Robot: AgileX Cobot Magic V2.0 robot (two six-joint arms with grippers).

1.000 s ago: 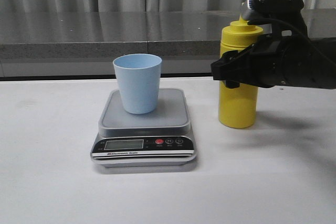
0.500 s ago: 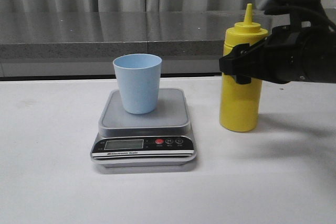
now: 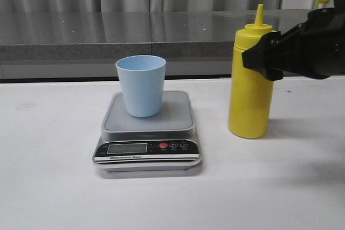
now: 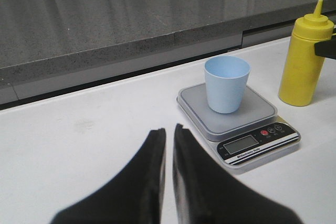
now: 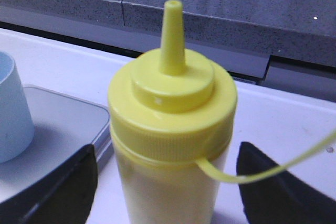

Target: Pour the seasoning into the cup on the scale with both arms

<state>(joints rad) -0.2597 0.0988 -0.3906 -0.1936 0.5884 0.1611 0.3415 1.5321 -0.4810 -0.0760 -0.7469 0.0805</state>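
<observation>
Counting what stands on the white table (image 3: 48,187), we find one tall yellow plastic squeeze bottle (image 3: 249,84), one small pale blue plastic cup (image 3: 141,85) and one flat grey kitchen scale (image 3: 148,133). We also see two black pincers, one on each arm.

The bottle stands upright on the table, just to the right of the scale and not touching it. It has a pointed nozzle (image 5: 171,35) on a round yellow lid. The nozzle tip is bare. A thin yellow tether (image 5: 273,169) runs from the neck off to one side.

The cup stands upright on the scale's grey platform. We can see its inside wall, but not its bottom. The scale has a black front with a small screen, one red button (image 3: 163,145) and two dark buttons.

Our right pincer (image 5: 168,182) is open wide, with one black finger (image 5: 58,190) on each side of the bottle, near its shoulder, and not touching it. Our left pincer (image 4: 168,145) is closed and holds nothing. It hangs over the bare table, well apart from the scale.
</observation>
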